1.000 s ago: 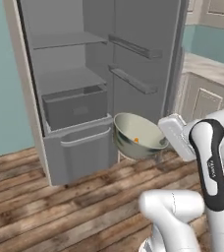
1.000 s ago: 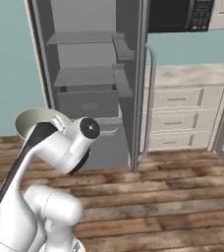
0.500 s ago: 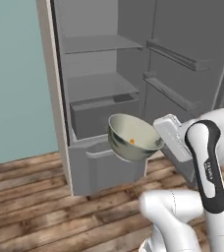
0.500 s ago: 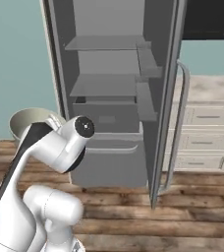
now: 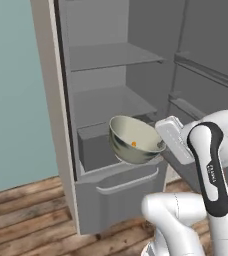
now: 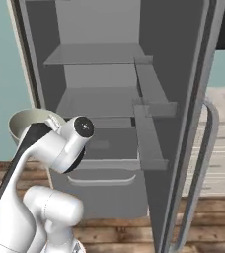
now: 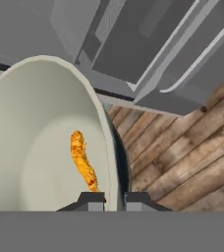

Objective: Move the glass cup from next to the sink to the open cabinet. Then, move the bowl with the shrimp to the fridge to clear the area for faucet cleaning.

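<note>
The cream bowl with the shrimp [image 5: 133,142] hangs tilted in the air in front of the open fridge [image 5: 111,90], level with its drawer [image 5: 93,147]. My gripper [image 5: 161,145] is shut on the bowl's rim at its right side. In the hand view the bowl [image 7: 35,142] shows its cream inside with an orange shrimp [image 7: 82,160], and my gripper [image 7: 115,199] pinches the rim between its two dark tips. In the right base view the bowl [image 6: 28,123] peeks out behind my arm, left of the fridge's inside [image 6: 99,104].
Flat grey shelves [image 5: 111,55] span the fridge above the drawer. The grey fridge door [image 6: 183,113] stands open at the right with door racks [image 6: 149,106]. White drawer cabinets [image 6: 223,158] lie beyond it. Wooden floor [image 5: 21,215] runs below.
The whole scene has grown and shifted as the base drove closer to the fridge. The bowl stays held in the gripper, now right before the drawer.
</note>
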